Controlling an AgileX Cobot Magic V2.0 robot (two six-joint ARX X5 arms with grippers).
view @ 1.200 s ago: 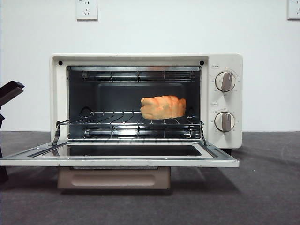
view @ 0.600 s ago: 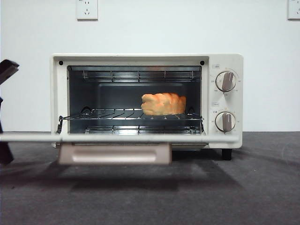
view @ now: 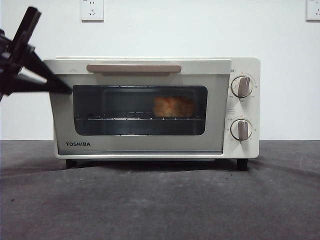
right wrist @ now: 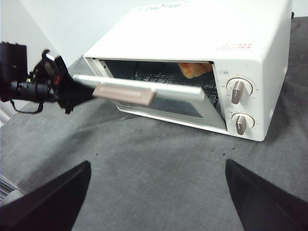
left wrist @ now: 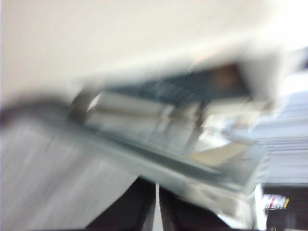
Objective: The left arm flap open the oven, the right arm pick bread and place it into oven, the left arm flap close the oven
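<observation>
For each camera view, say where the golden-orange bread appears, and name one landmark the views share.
Front view: the golden-orange bread sits behind the dark glass door, right of centre on the wire rack.
Left wrist view: too blurred to pick out the bread.
Right wrist view: the bread peeks over the part-raised door.
Shared landmark: the beige bar handle.

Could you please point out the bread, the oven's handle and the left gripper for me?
bread (view: 173, 106), front view, its middle behind the glass.
oven's handle (view: 133, 68), front view, middle of the bar.
left gripper (view: 62, 90), front view, tip at the door's edge.
</observation>
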